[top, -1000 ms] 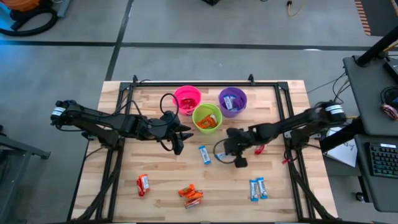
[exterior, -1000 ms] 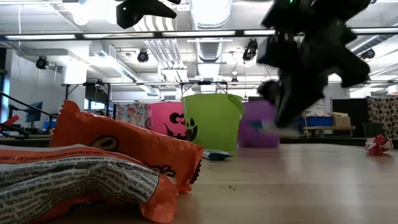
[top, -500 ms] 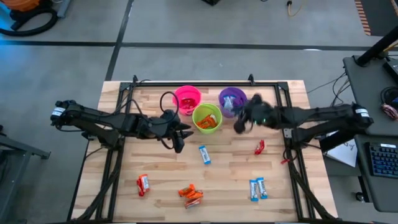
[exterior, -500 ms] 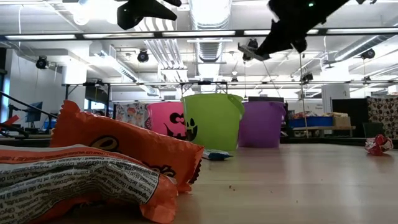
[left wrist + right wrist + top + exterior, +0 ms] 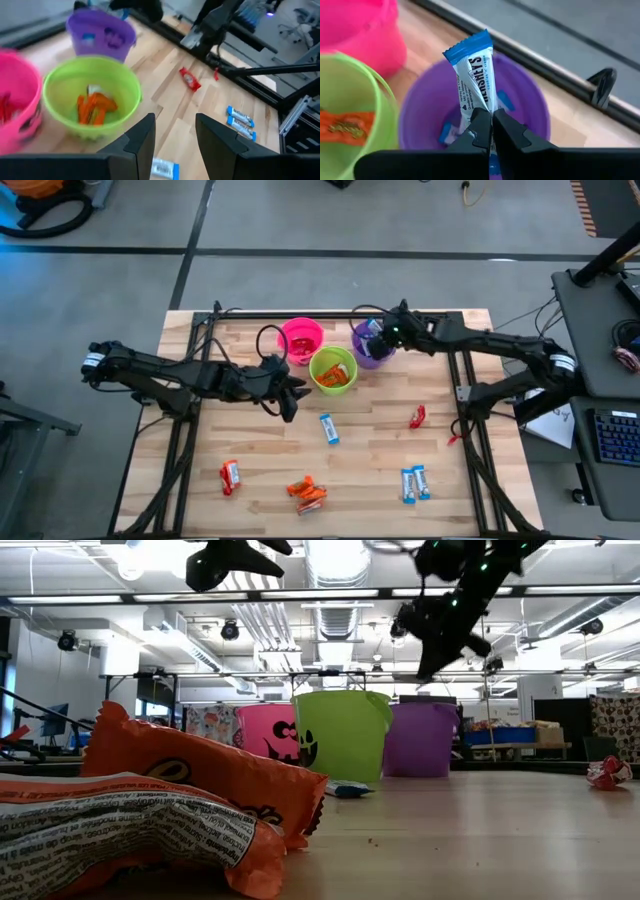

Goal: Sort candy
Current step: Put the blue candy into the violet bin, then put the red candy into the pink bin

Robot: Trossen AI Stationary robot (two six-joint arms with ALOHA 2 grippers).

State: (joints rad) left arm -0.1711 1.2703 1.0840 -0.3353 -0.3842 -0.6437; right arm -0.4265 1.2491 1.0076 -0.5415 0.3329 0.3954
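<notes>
My right gripper [image 5: 379, 332] hangs over the purple cup [image 5: 372, 348], shut on a blue-and-white candy [image 5: 475, 75]. More blue-and-white candy lies inside that cup. The green cup [image 5: 333, 370] holds orange candy, and the pink cup [image 5: 301, 340] stands beside it. My left gripper [image 5: 175, 145] is open and holds nothing, hovering just on the near-left side of the green cup. Loose candy lies on the table: a blue one [image 5: 329, 428], a red one [image 5: 417, 417], a blue pair [image 5: 415, 482], another red one [image 5: 230, 476] and orange ones [image 5: 307, 493]. My right gripper pinches the candy's lower end [image 5: 481, 109] between its two fingers. The fingers slant down from the table's right side. The candy sticks out beyond the fingertips, lifted clear, over the mouth of the purple cup.
The three cups stand close together at the table's far middle. A black frame rail [image 5: 330, 312] runs along the far edge behind them. In the low view, orange candy [image 5: 150, 810] fills the near left.
My right gripper has swung from the table's middle toward the far edge and upward, rolling its wrist, and now hangs over the purple cup. My left gripper has kept its place.
</notes>
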